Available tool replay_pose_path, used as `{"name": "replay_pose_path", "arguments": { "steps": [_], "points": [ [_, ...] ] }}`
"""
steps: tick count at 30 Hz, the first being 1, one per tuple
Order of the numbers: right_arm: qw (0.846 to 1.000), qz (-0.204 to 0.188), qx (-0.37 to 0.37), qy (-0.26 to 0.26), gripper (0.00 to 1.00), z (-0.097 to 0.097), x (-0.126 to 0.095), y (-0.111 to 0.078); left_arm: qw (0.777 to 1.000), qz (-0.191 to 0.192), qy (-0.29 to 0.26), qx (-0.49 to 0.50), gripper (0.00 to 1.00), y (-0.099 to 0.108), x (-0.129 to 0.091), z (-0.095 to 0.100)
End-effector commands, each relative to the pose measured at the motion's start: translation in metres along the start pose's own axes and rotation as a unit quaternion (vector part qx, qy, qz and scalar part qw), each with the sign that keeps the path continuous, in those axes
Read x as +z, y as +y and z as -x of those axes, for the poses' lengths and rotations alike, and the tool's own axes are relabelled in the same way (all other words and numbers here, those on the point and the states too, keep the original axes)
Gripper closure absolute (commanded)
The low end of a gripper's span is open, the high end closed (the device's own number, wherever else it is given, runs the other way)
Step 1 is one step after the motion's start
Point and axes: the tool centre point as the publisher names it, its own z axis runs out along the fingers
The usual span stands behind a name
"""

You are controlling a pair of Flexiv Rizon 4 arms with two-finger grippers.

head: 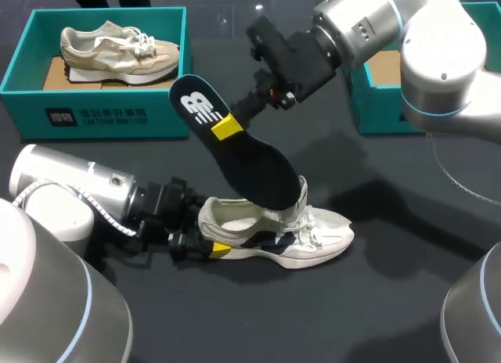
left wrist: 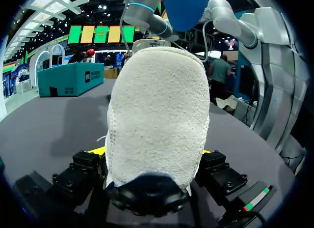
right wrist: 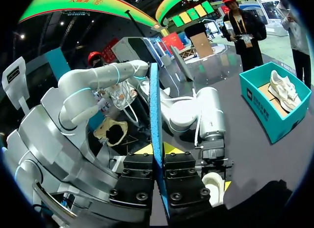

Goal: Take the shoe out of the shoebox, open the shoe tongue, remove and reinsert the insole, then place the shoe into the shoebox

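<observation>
**Table**: dark, matte top; carries everything listed below.

**Shoe**: white trainer with dark side panels. It lies on the table near the middle, well apart from both boxes. Sole down, toe toward the robot's right, heel toward the left arm. Laces are white and slack over the instep.

**Left gripper**: comes in low from the left, level with the table. Its fingers are clamped on the shoe's heel, one on each side. In the left wrist view the pale fleecy heel fills the gap between them, and only slivers of the yellow tips show.

**Insole**: black on top with a white mark at the heel end; the edge shows blue in the right wrist view. It stands at a steep slant, fore end down in the air above the shoe. The heel end is raised in the air and leans toward the left box.

**Right gripper**: comes in from the upper right, above the table. Its fingers are closed flat on the insole, one on each face, gripping near the raised heel end.

**Left box**: teal, open, at the table's far left. It holds a spare shoe, beige and white, sole down.

**Right box**: teal, at the far right, largely hidden behind the right arm. A patch of tan floor shows inside.
</observation>
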Motion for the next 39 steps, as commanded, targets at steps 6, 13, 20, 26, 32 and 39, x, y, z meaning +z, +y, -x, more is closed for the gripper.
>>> {"name": "replay_pose_path", "arguments": {
  "steps": [6, 13, 20, 26, 32, 39],
  "points": [
    [0.996, 0.083, 0.044, -0.003, 1.00, -0.065, -0.057, -0.008, 1.000, 0.001, 0.000, -0.001, 1.00, 0.001, 0.000, 0.001],
    [0.996, 0.083, 0.044, -0.003, 1.00, -0.065, -0.057, -0.008, 1.000, 0.001, 0.000, -0.001, 1.00, 0.001, 0.000, 0.001],
    [0.995, 0.086, 0.044, -0.009, 1.00, -0.068, -0.061, -0.011, 1.000, 0.001, 0.000, -0.001, 1.00, 0.001, 0.000, 0.001],
    [0.989, 0.143, 0.043, -0.023, 1.00, -0.089, -0.083, -0.025, 1.000, 0.001, 0.000, -0.001, 1.00, 0.001, 0.000, 0.001],
    [0.980, 0.167, 0.091, -0.052, 1.00, -0.102, -0.089, -0.034, 1.000, 0.001, 0.000, -0.001, 1.00, 0.001, 0.000, 0.001],
    [0.980, 0.167, 0.091, -0.052, 1.00, -0.102, -0.089, -0.034, 1.000, 0.001, 0.000, -0.001, 1.00, 0.001, 0.000, 0.001]
  ]
}}
